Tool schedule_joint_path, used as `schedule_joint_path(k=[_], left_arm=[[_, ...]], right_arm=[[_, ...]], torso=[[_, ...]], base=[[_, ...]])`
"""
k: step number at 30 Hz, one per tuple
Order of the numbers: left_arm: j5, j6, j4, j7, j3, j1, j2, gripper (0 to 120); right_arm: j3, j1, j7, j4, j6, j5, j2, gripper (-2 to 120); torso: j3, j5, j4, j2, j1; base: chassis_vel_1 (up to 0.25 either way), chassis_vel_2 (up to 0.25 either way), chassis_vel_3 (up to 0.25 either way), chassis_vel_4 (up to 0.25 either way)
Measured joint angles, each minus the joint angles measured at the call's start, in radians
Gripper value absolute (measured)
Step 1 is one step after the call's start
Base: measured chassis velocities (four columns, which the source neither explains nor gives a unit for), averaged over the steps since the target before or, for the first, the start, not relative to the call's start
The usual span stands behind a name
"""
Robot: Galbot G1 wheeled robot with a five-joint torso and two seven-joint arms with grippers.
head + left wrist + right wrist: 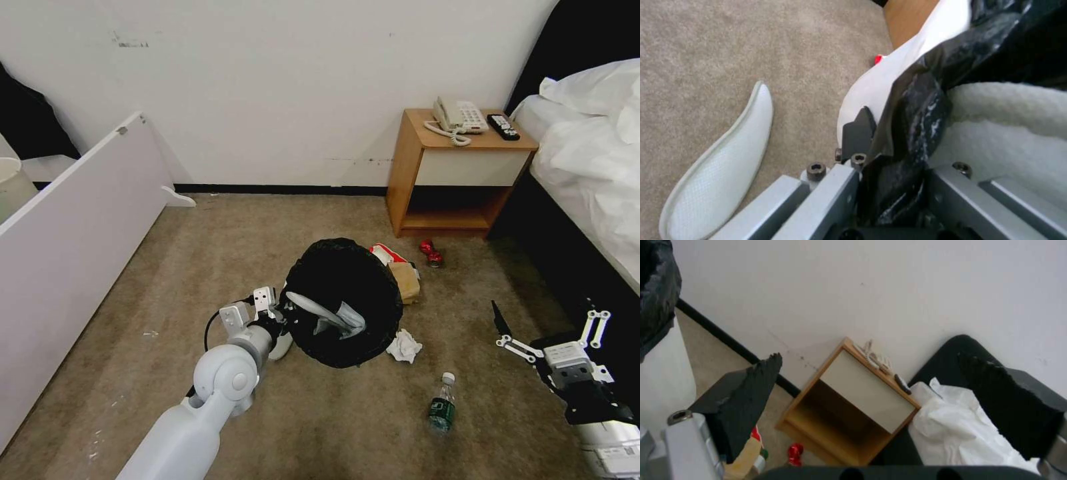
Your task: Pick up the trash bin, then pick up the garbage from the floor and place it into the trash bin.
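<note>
The left gripper is clamped on the left rim of the trash bin, one finger outside the white wall and the black liner pinched between the jaws. The bin is tipped toward me, mouth open, with a white slipper lying inside. A second slipper lies flat on the carpet just beside the gripper.

Beyond the bin, at about one o'clock, a red-white packet and a brown paper bag sit close together, and a red can rests farther right, by the nightstand. At about five o'clock from the bin lie a crumpled white paper and, nearer still, a small plastic bottle.

The right gripper hangs at three o'clock, well apart from the litter, jaws spread wide and empty.
</note>
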Motion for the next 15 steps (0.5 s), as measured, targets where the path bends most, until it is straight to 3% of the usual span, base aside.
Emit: schedule_joint_path(k=[8,15], left_arm=[[0.007,0.0,0.001,0.0,-0.006,0.003,0.001,0],[0.014,0.0,-0.002,0.008,-0.017,0.013,0.008,0]], right_arm=[[-0.016,0.004,0.028,-0.017,0.003,0.01,0.0,100],[-0.051,0.011,0.069,-0.035,-0.061,0.086,0.0,100]], torso=[[0.0,-0.0001,0.0,0.0,0.0],[0.0,-0.0001,0.0001,0.0,0.0]], base=[[0.036,0.028,-0.026,-0.032],[0.0,0.0,0.0,0.0]])
